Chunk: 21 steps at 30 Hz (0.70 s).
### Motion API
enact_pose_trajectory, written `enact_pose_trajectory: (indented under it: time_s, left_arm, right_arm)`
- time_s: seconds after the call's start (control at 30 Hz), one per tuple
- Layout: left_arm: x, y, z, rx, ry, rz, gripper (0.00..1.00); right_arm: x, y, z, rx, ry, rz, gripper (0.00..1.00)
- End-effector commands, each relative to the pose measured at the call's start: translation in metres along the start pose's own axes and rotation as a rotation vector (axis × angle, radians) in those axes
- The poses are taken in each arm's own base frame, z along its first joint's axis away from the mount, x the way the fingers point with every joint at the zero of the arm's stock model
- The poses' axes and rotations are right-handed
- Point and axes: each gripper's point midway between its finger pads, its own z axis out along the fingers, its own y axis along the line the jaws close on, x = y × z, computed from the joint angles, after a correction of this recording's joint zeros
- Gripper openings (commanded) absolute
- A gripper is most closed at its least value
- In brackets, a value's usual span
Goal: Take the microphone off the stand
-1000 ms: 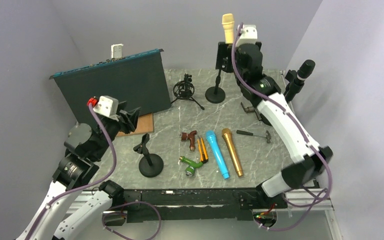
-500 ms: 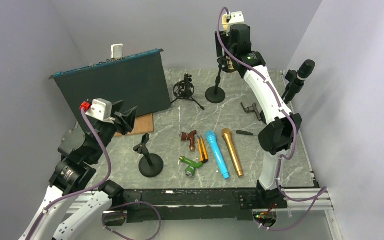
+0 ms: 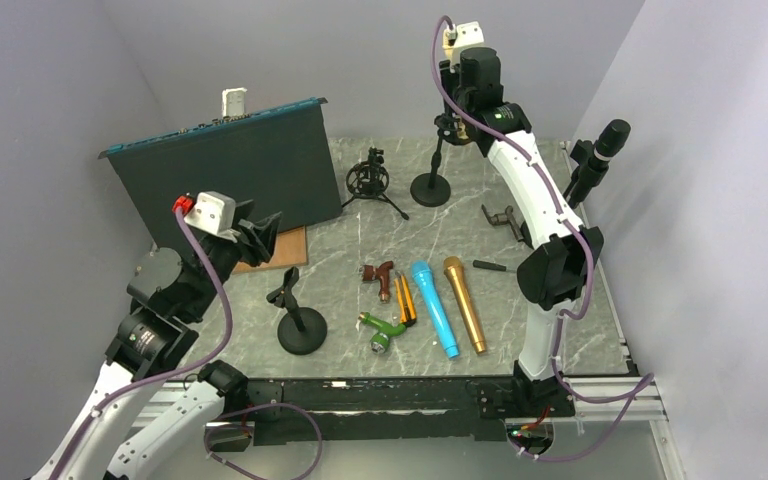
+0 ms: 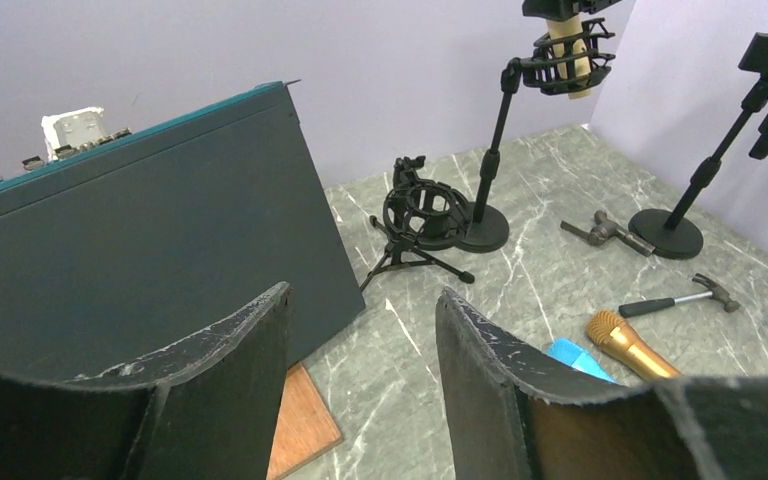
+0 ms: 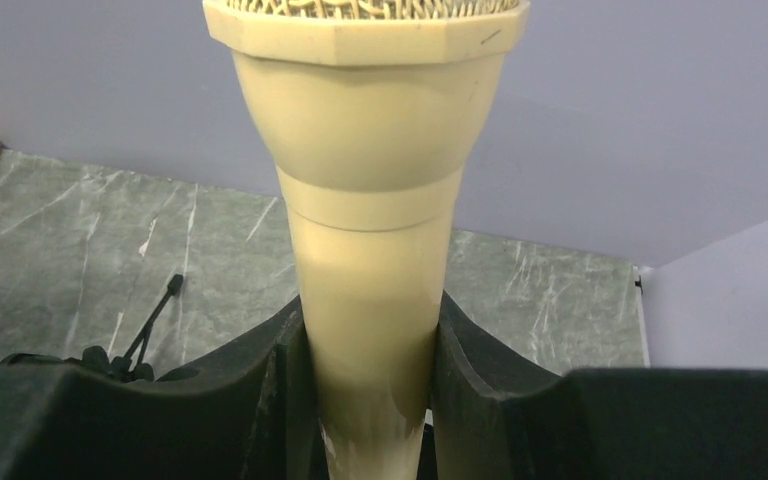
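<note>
A cream microphone [image 5: 365, 200] stands upright in the black shock mount on top of the stand [image 3: 431, 186] at the back of the table. My right gripper [image 5: 365, 310] reaches it from the side and is shut on its body below the head, both pads pressing the sides. In the top view the right arm hides the microphone. The left wrist view shows the microphone [image 4: 567, 45] still seated in the mount of the stand [image 4: 483, 228]. My left gripper [image 3: 265, 232] hovers open and empty at the left, near the dark panel.
A dark panel [image 3: 230, 175] stands at back left, a small tripod mount [image 3: 368, 180] beside the stand. A second stand [image 3: 300, 325], hand tools, a blue microphone [image 3: 433, 305] and a gold microphone [image 3: 464, 300] lie near the front. A black microphone on a stand [image 3: 600, 150] is at the right wall.
The right arm swung in to the microphone and its jaws closed on the microphone's body. The left arm shifted slightly and came back, staying open.
</note>
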Motion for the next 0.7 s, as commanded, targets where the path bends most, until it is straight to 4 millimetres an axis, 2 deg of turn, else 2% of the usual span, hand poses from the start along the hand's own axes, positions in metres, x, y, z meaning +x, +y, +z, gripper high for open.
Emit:
enact_pose_trajectory:
  time_s: [0.0, 0.2, 0.33, 0.5, 0.67]
  left_arm:
    - [-0.005, -0.005, 0.007, 0.023, -0.021, 0.005, 0.58]
    - [0.000, -0.005, 0.011, 0.022, 0.003, 0.007, 0.56]
    - [0.001, -0.005, 0.011, 0.020, 0.001, 0.009, 0.56]
    - [0.003, -0.005, 0.013, 0.019, 0.014, 0.009, 0.55]
    - [0.005, -0.007, 0.015, 0.027, 0.022, 0.002, 0.55]
  right_arm:
    - [-0.060, -0.014, -0.023, 0.012, -0.159, 0.028, 0.28]
    - [-0.089, -0.018, -0.029, 0.012, -0.222, 0.041, 0.18]
    - [-0.116, -0.023, -0.046, 0.008, -0.295, 0.065, 0.15]
    - [-0.148, -0.038, -0.092, 0.008, -0.373, 0.114, 0.03]
    - [-0.136, -0.041, -0.142, -0.040, -0.382, 0.176, 0.00]
